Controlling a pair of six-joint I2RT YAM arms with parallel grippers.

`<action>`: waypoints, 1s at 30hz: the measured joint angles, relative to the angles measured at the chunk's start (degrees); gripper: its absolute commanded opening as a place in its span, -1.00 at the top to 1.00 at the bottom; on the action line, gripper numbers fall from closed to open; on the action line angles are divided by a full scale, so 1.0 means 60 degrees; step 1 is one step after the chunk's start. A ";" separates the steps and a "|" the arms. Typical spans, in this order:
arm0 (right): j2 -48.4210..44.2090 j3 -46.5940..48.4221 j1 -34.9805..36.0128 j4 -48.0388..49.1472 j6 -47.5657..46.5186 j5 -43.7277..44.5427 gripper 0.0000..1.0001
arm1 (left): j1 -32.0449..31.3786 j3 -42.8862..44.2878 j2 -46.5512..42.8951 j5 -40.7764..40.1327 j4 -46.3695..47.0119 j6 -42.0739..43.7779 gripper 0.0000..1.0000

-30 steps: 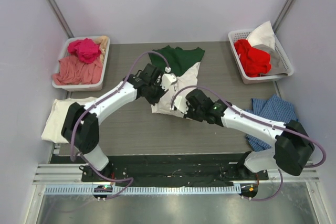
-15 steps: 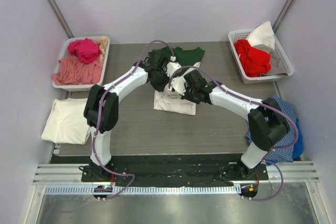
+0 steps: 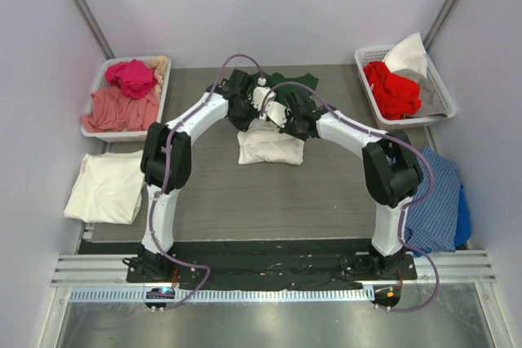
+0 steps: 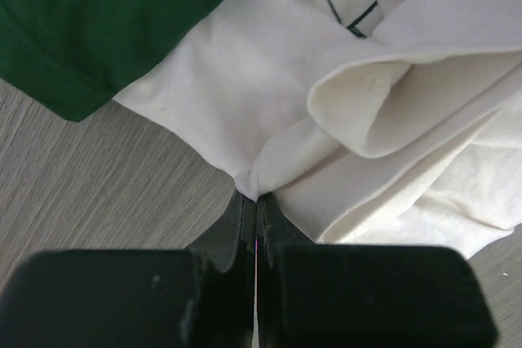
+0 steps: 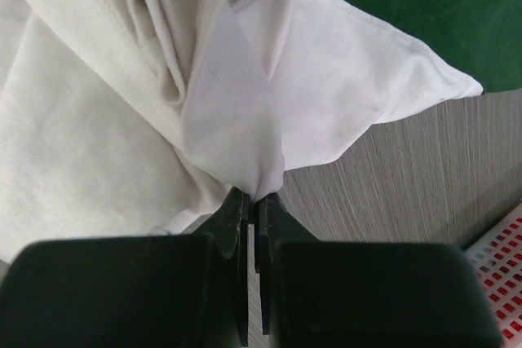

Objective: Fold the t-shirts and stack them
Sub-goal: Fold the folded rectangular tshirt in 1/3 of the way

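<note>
The white t-shirt (image 3: 271, 146) lies partly folded mid-table, its far edge lifted. My left gripper (image 3: 249, 114) and right gripper (image 3: 287, 116) hold that edge side by side. In the left wrist view the left gripper (image 4: 257, 197) is shut on a pinch of the white t-shirt (image 4: 245, 95), with the dark green t-shirt (image 4: 98, 14) just beyond. In the right wrist view the right gripper (image 5: 254, 196) is shut on another corner of the white t-shirt (image 5: 236, 120), the green t-shirt (image 5: 440, 6) behind it. The green t-shirt (image 3: 292, 83) lies flat at the far edge. A folded cream t-shirt (image 3: 106, 187) rests at the left.
A white basket (image 3: 91, 116) with pink garments (image 3: 129, 79) stands far left. Another basket (image 3: 369, 55) with a red garment (image 3: 390, 87) stands far right; its corner (image 5: 497, 283) shows in the right wrist view. A blue checked cloth (image 3: 436, 201) lies at the right edge.
Both arms have swung toward the far side, carrying the white t-shirt's edge with them. The shirt has gone from a tall shape to a shorter, doubled-over one.
</note>
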 measured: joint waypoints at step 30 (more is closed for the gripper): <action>0.1260 0.1894 -0.0444 -0.0127 -0.0022 0.0769 0.11 | 0.0171 0.2200 0.1355 -0.0954 -0.0135 0.0000 -0.14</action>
